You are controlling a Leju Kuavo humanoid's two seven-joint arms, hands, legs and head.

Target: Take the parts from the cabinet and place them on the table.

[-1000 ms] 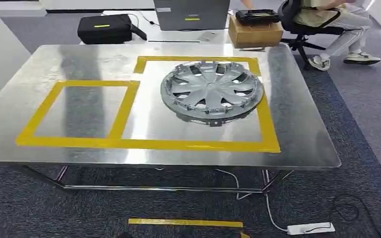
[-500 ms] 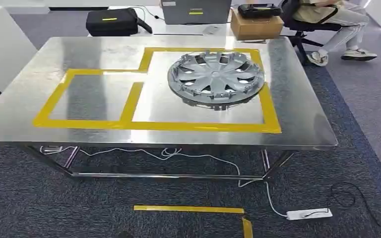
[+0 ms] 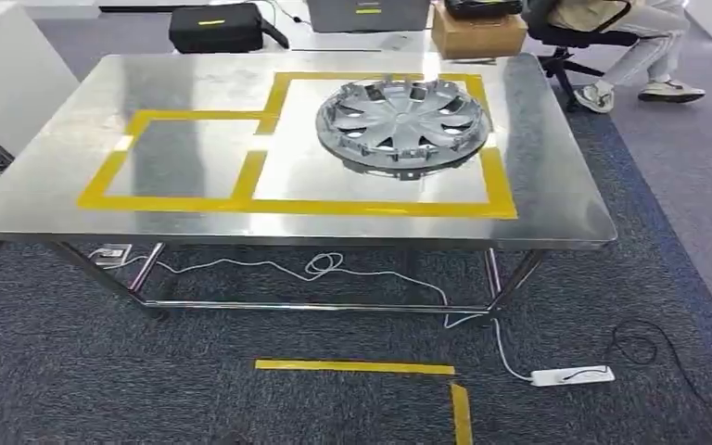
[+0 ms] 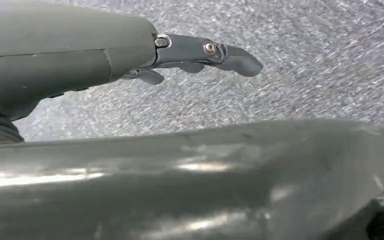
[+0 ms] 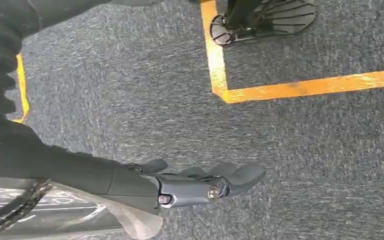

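Note:
A silver wheel cover [image 3: 400,123] lies flat on the steel table [image 3: 556,176], inside the right-hand yellow tape square. The smaller yellow tape square [image 3: 181,158] to its left holds nothing. My left hand [image 4: 200,52] hangs over grey carpet with its fingers stretched out and nothing in them. My right hand [image 5: 205,182] also hangs above the carpet, fingers extended and slightly curved, holding nothing. The table stands some way ahead of me.
Yellow tape marks [image 3: 357,367] lie on the carpet in front of the table, and a white power strip [image 3: 570,375] with its cable sits at the lower right. Behind the table are a cardboard box [image 3: 477,32], a black bag [image 3: 218,26] and a seated person [image 3: 612,28].
The whole head view has shifted: the table now sits higher and farther off, with more carpet and floor tape showing below it. The wheel cover stays where it was on the table.

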